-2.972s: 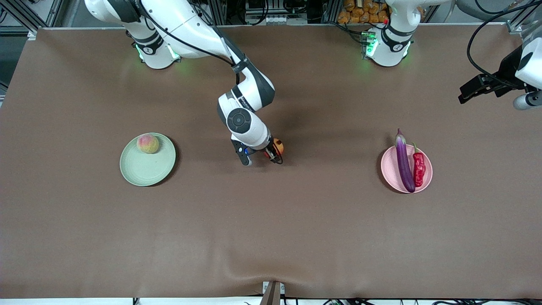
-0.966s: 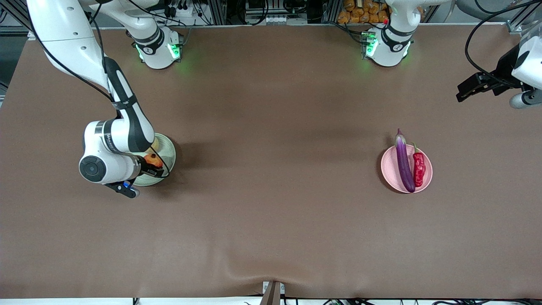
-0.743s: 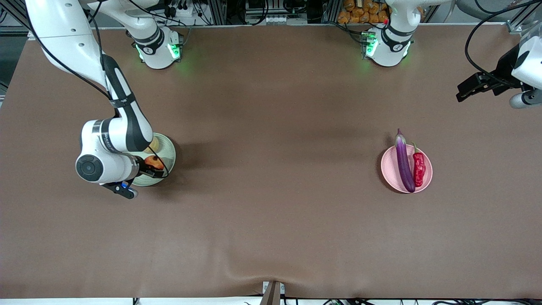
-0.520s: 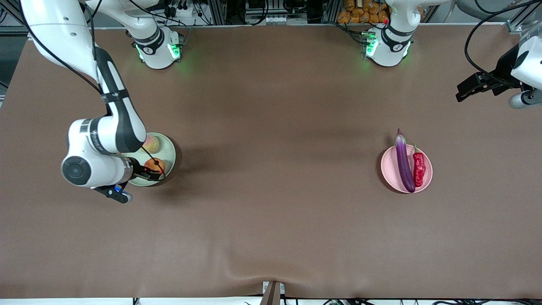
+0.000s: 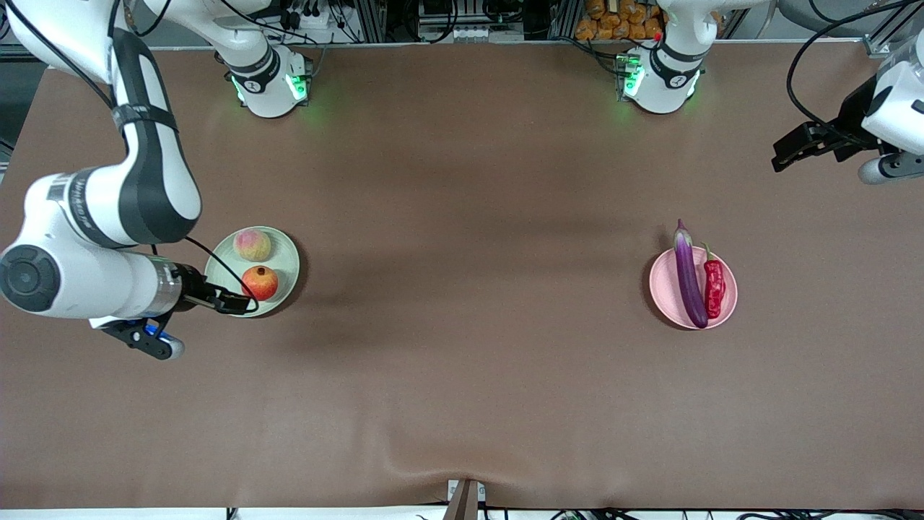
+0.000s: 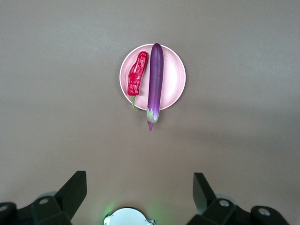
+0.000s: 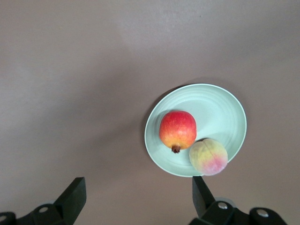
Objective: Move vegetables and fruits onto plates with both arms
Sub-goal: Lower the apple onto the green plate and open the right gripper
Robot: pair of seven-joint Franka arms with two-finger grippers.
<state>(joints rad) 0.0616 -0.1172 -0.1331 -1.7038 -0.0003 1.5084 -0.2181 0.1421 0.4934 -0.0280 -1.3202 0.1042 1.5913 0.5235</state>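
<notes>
The pomegranate-like fruit and the peach lie side by side on the pale green plate. My right gripper is open and empty, raised over the table at that plate's edge. Its wrist view shows the fruit, the peach and the green plate beyond my open right gripper. The purple eggplant and the red chili lie on the pink plate. My left gripper waits open and high over the left arm's end of the table.
The left wrist view shows the eggplant, chili and pink plate far below my left gripper, with the left arm's green-lit base at the frame's edge. Brown table cloth lies between the two plates.
My right gripper carried the pomegranate-like fruit to the green plate, let it go beside the peach, and rose away toward the right arm's end. The left arm barely moved.
</notes>
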